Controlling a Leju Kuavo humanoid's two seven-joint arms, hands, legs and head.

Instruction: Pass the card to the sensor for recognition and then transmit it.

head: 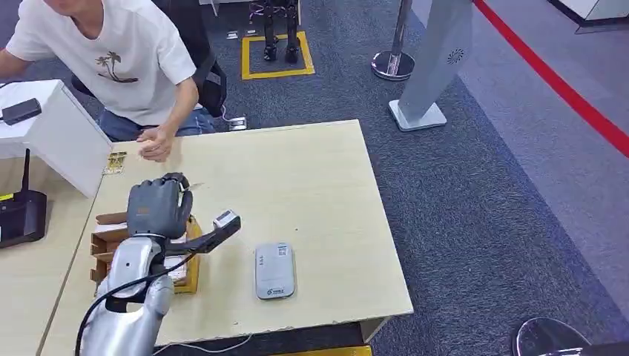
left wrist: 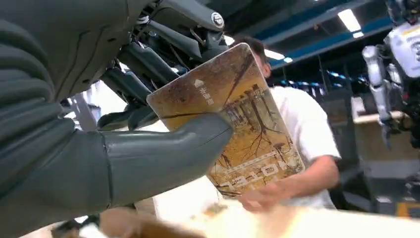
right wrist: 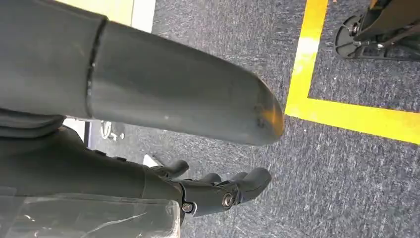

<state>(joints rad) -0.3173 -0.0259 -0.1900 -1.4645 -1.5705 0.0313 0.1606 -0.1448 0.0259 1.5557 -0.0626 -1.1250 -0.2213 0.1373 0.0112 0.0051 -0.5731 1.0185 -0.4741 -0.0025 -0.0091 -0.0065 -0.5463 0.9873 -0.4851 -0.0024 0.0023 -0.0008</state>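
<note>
L robot hand [left wrist: 99, 148] pinching card [left wrist: 237, 124] | R robot hand [right wrist: 163, 114] empty, fingers apart | sensor [head: 274, 270] on table [head: 326, 193]

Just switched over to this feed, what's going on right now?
The left robot hand holds a yellow-brown card, pinched under its thumb, raised above the cardboard card box at the table's left side. The grey sensor lies flat on the table to the right of the hand, and the card is not over it yet. A person sits across the table with a hand resting on it. The right robot hand hangs over the carpet, holding nothing.
</note>
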